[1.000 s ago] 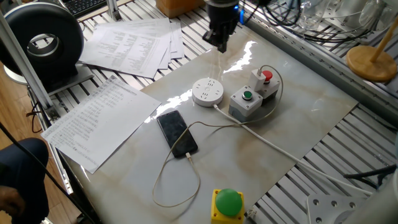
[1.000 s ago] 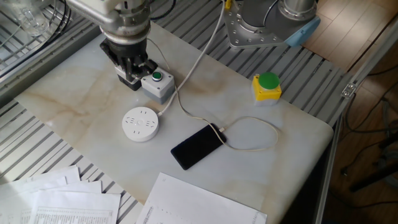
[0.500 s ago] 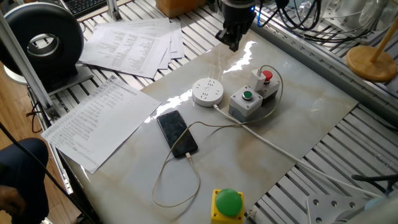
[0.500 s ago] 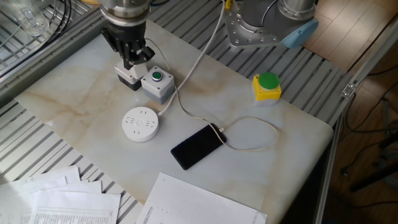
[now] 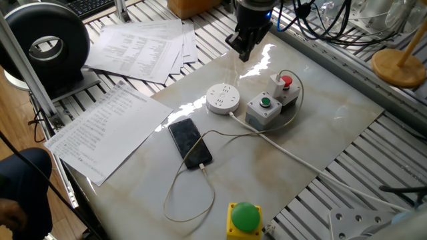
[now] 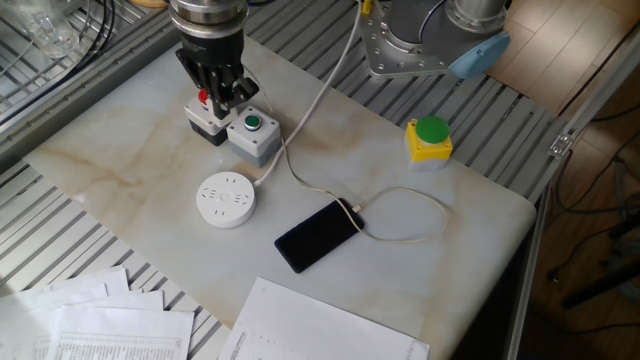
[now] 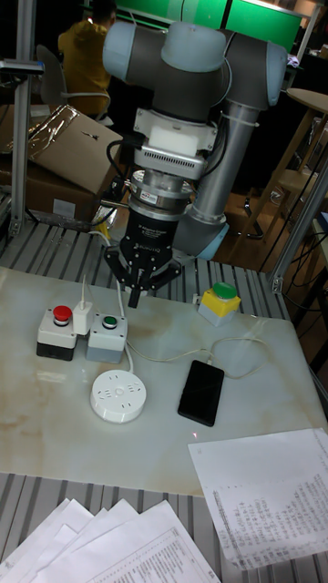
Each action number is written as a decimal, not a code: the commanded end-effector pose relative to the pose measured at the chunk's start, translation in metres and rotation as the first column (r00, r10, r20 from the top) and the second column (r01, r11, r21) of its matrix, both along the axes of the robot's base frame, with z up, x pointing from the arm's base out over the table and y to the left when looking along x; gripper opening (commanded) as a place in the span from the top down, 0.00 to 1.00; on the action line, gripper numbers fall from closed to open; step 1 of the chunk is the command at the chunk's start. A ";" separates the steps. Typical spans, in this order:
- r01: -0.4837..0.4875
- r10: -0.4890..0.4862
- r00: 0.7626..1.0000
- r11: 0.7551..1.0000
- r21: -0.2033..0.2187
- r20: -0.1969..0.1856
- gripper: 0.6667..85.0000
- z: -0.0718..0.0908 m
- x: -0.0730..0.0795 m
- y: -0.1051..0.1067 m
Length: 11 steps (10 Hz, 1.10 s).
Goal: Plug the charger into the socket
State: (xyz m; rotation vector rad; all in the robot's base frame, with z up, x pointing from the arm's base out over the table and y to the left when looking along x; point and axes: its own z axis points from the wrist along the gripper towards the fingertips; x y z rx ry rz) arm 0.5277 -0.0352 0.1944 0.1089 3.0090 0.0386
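The charger [image 5: 275, 85], a small white cube, stands on top of the grey button boxes, between the red and the green button; in the tall fixed view the charger [image 7: 83, 316] shows upright there. Its thin white cable loops across the table to a black smartphone [image 5: 190, 143]. The round white socket [image 5: 223, 98] lies flat next to the boxes, slots up. My gripper [image 5: 241, 53] hangs above the far side of the table, higher than the boxes, fingers drawn together with nothing in them. In the tall fixed view the gripper [image 7: 135, 295] hangs high above the table, right of the charger.
A grey box with a red button [image 5: 286, 83] and one with a green button [image 5: 265, 104] sit side by side. A yellow box with a green dome [image 5: 244, 217] stands at the near edge. Paper sheets [image 5: 107, 130] lie left. The socket's thick cord [image 5: 313, 167] runs off right.
My gripper has shifted sideways above the far side of the table towards the button boxes and turned a little. The red button, covered before in one view, now shows there too. Nothing on the table moved.
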 end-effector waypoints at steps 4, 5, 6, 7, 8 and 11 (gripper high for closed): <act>0.015 -0.018 0.999 0.998 0.067 0.046 1.00 0.004 0.011 0.015; 0.007 -0.011 0.999 0.998 0.067 0.049 1.00 0.004 0.012 0.016; 0.030 -0.033 0.999 0.997 0.074 0.043 0.94 0.004 0.011 0.017; 0.015 -0.021 0.997 0.996 0.086 0.070 0.72 0.003 0.016 0.015; -0.019 0.011 0.995 0.997 0.075 0.100 0.42 -0.003 0.017 0.001; -0.055 0.052 0.998 0.996 0.064 0.047 0.32 -0.027 -0.012 -0.029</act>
